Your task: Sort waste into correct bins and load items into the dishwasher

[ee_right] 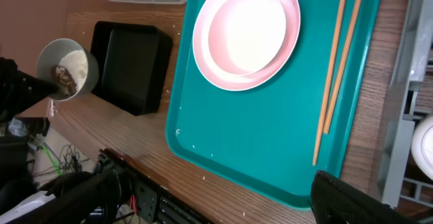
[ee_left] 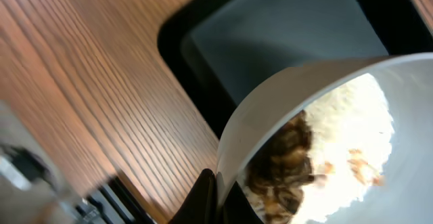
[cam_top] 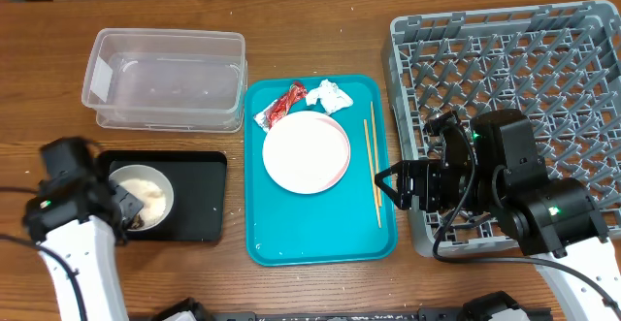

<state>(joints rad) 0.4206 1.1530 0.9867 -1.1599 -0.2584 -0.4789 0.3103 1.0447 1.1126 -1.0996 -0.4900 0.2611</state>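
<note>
My left gripper point(cam_top: 118, 205) is shut on the rim of a white bowl point(cam_top: 146, 195) that holds rice-like scraps point(ee_left: 342, 126) and brown bits. The bowl is over the left part of the black tray point(cam_top: 199, 205). On the teal tray point(cam_top: 320, 239) lie the pink-white plate point(cam_top: 306, 154), a red wrapper point(cam_top: 283, 105), a crumpled tissue point(cam_top: 330, 96) and the chopsticks point(cam_top: 374, 166). My right gripper point(cam_top: 386, 187) is open and empty, between the teal tray's right edge and the grey dish rack point(cam_top: 524, 59). Both of its fingers point(ee_right: 352, 200) show in the right wrist view.
The clear tub point(cam_top: 165, 79) stands empty behind the black tray. A white rounded item point(ee_right: 425, 136) shows inside the rack's near edge. Small crumbs dot the wood in front of the teal tray.
</note>
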